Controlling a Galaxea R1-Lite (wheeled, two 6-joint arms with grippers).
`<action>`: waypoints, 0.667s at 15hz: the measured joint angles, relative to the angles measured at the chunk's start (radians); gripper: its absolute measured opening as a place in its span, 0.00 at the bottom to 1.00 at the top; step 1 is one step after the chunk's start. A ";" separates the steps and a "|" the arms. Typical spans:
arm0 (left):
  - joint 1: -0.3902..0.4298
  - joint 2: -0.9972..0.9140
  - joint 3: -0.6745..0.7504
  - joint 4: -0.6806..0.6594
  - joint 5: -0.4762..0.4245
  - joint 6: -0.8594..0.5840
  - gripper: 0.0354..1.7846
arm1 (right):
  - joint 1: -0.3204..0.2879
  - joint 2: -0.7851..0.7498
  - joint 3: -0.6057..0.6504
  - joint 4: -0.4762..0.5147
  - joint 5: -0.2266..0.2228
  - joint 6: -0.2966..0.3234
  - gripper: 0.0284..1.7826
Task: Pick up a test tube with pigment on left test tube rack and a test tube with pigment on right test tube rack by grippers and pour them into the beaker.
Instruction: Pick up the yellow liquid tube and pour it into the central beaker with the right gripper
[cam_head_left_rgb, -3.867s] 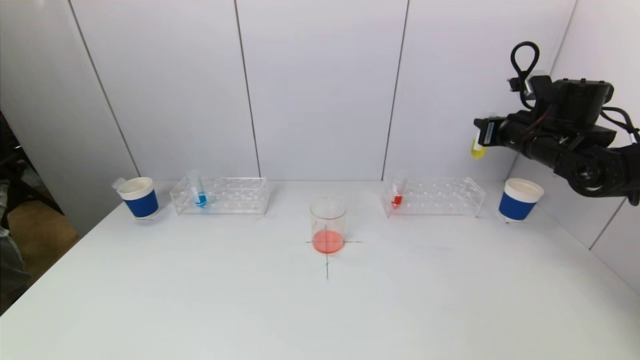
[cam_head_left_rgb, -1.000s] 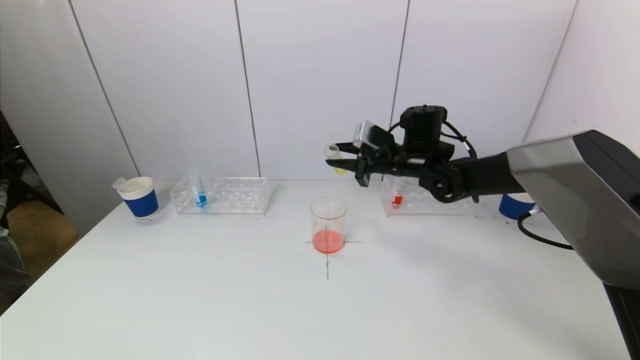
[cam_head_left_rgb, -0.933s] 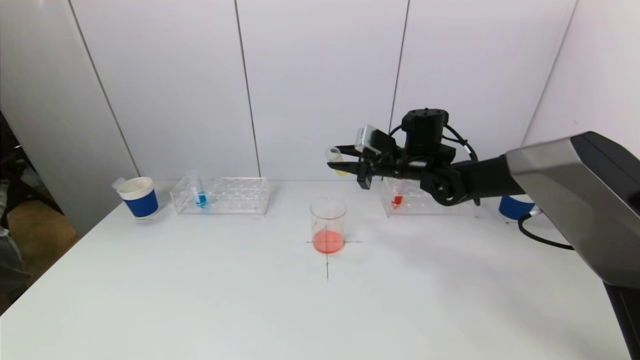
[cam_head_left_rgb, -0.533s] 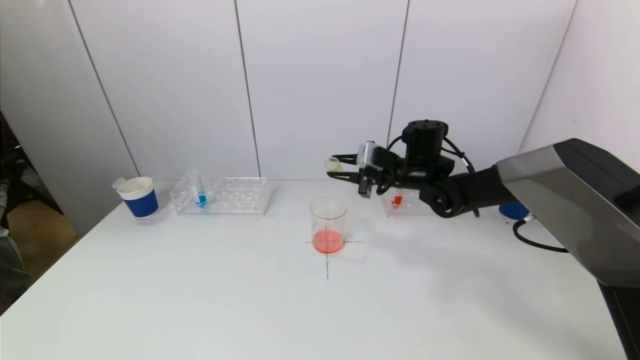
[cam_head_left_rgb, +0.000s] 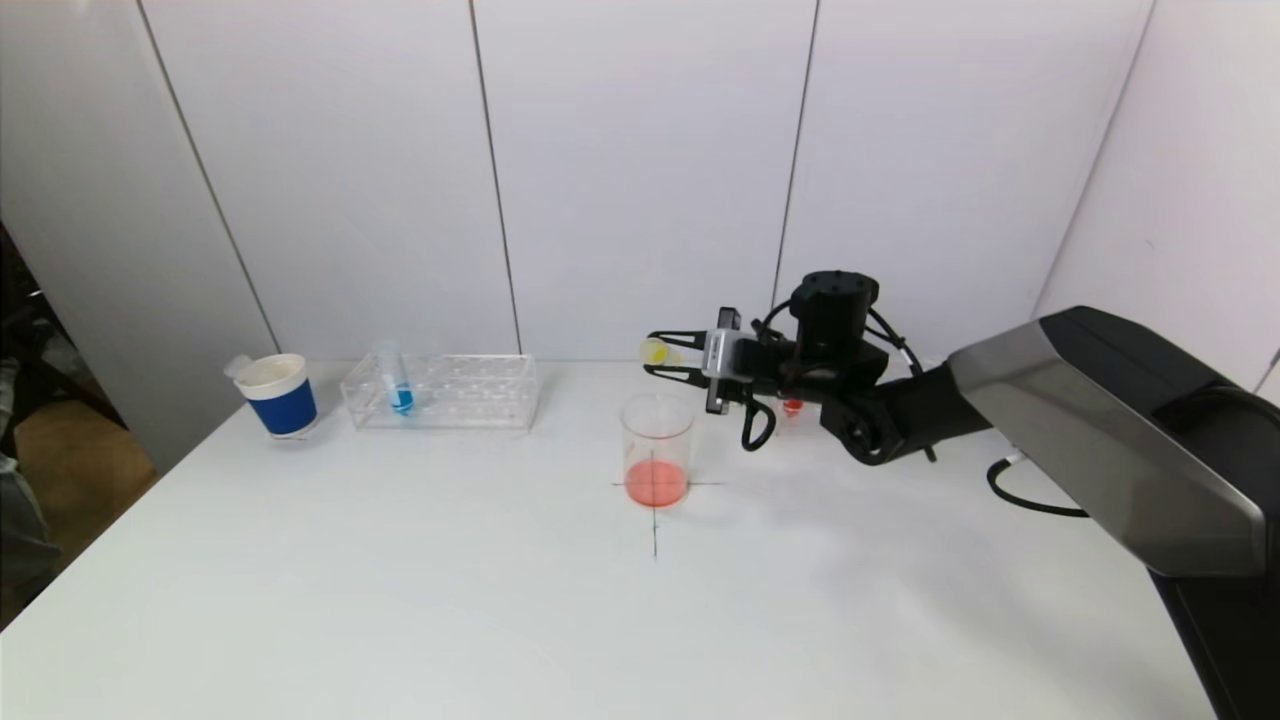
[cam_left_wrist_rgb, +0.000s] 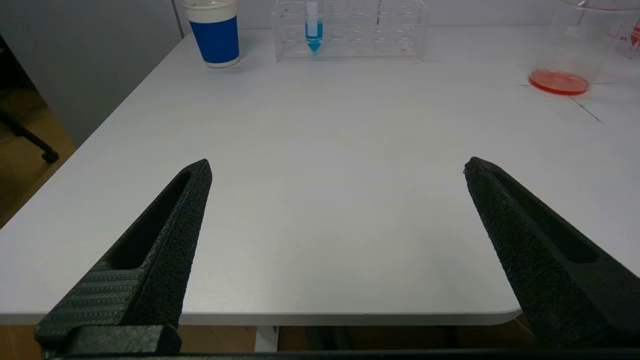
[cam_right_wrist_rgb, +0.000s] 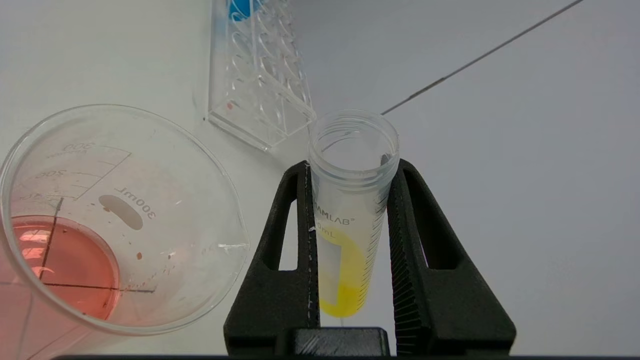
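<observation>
Jaws of the right gripper clamp the yellow test tube above the beaker.

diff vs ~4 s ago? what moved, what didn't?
The right gripper, shut on the yellow tube, swung from high at the far right in over the beaker, dropped toward its rim, and rolled the tube from upright to near level. No yellow in the beaker yet. Unchanged: blue tube, red tube, both racks, cups, red liquid level. Left gripper is open over the table's near edge.
</observation>
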 joint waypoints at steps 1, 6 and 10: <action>0.000 0.000 0.000 0.000 0.000 0.000 0.99 | 0.000 0.008 0.001 -0.013 0.000 -0.013 0.25; 0.000 0.000 0.000 0.000 0.000 0.000 0.99 | 0.002 0.026 0.002 -0.053 0.001 -0.078 0.25; 0.000 0.000 0.000 0.000 0.000 0.000 0.99 | 0.005 0.014 0.001 -0.048 0.004 -0.098 0.25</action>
